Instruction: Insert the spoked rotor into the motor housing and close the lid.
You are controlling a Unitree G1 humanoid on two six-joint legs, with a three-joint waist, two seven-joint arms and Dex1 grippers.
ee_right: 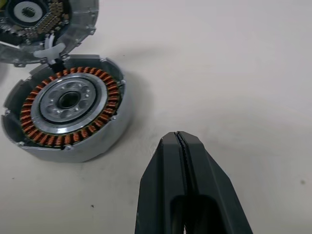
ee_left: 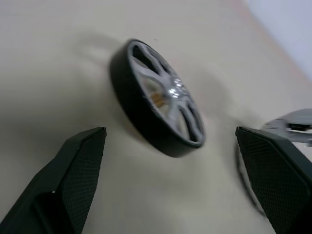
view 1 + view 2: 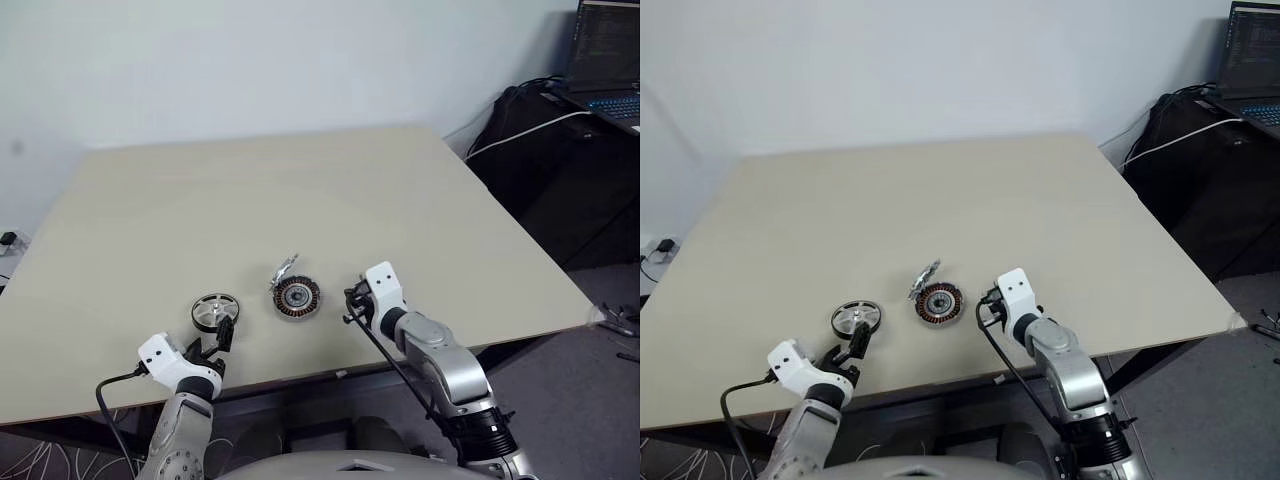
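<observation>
Beige table [image 3: 300, 190] by white wall [image 3: 250, 60]; left pincer [image 3: 222, 338] spread, right pincer [image 3: 352, 305] pressed together.

Even, diffuse room light in both eye views — table [image 3: 300, 190] evenly bright, no hard shadows, wall plain pale. Upper right corner goes dark around the black bags and laptop [image 3: 605, 55], its screen glowing. Left wrist view soft and blurred, worst toward the frame edges; spoked wheel [image 2: 156, 97] smeared, a small glare spot on its hub, faint shadow behind it. Right wrist view crisp — copper windings of the motor housing [image 1: 68, 114] sharp, soft shadow beside it.
</observation>
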